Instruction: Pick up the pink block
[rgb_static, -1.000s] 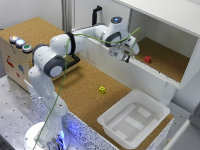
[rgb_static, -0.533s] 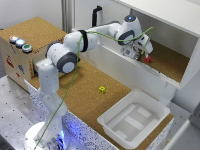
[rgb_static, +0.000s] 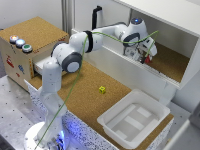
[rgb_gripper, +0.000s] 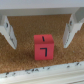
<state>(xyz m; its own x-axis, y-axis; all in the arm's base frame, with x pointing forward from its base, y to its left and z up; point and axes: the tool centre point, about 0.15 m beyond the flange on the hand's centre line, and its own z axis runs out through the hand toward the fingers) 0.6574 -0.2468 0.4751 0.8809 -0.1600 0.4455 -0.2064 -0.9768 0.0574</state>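
Observation:
The pink block (rgb_gripper: 43, 47) is a small reddish cube with black marks, lying on the cork floor of the white shelf compartment. In the wrist view it sits between my two fingers (rgb_gripper: 7, 31), which stand apart on either side of it without touching it. My gripper (rgb_gripper: 40, 45) is open. In the exterior view the gripper (rgb_static: 144, 55) reaches into the compartment at the right, and only a sliver of the pink block (rgb_static: 147, 60) shows under it.
A yellow-green cube (rgb_static: 102, 89) lies on the cork table. A white tray (rgb_static: 150, 107) stands at the front right. A wooden box (rgb_static: 40, 35) with coloured buttons is at the left. The shelf's white front wall (rgb_static: 115, 62) and roof (rgb_static: 170, 15) enclose the gripper.
The arm has swung toward the exterior view's right and gone further inside the shelf compartment, bringing the open gripper over the pink block.

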